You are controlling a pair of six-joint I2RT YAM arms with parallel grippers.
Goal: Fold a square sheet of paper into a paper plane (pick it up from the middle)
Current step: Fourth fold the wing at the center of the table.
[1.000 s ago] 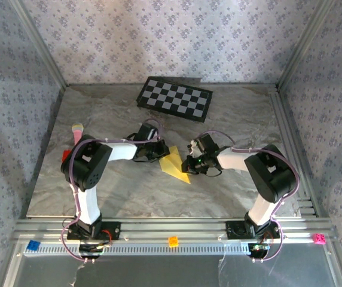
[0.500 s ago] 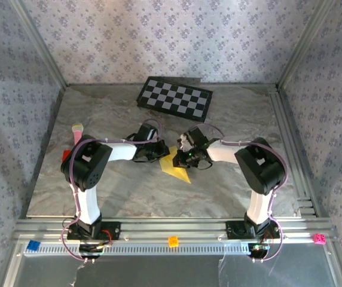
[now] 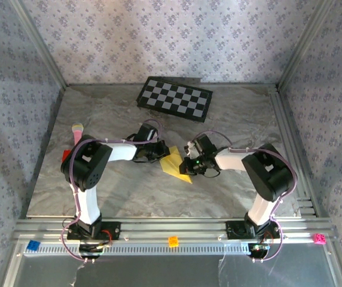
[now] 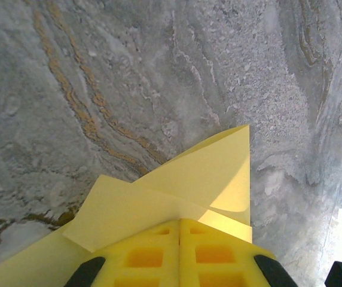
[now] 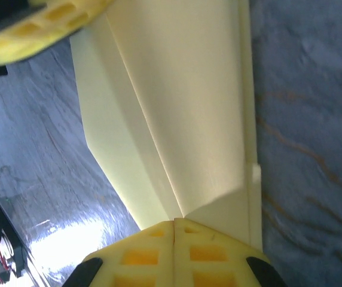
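Paper plane (image 3: 174, 162), half folded, lies flat mid-bench (image 3: 237, 119) between the arms. We judge it light, limp, easily torn and slippery, best pinched at its layered creases. Our left gripper (image 3: 161, 153) and right gripper (image 3: 186, 166) are closed, tips against the paper.

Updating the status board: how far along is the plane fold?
Done: the paper is already folded into layered flaps. In hand: the left gripper and right gripper press on it, closed. Left: it is not yet a narrow dart, so more folds are needed.
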